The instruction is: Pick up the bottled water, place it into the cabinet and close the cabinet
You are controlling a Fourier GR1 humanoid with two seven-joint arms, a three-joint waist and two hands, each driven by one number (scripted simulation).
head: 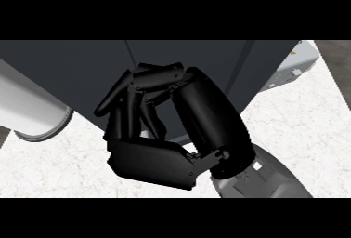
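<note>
Our right hand (154, 160) fills the middle of the view, raised directly in front of the dark cabinet (82, 69). Its fingers (126, 97) are bent inward and the thick thumb (212, 121) arches over to meet them, so the hand reads as curled; whether it closes round anything we cannot tell, since the gap between thumb and fingers shows only the cabinet face behind. The grey forearm (264, 181) runs down and to the right of the cabinet's lower corner. We cannot see our left hand.

The bottled water is not visible anywhere: it may sit inside the curl of the hand, or already behind the cabinet face, and we cannot say which, nor its long axis. The cabinet's face shows a thin vertical seam (129, 52) above the fingers, and the fingertips lie just before it, which we judge is the relation the coming push or placement turns on. Left of the cabinet a pale cylindrical object (27, 107) rests on the speckled counter (61, 167).
</note>
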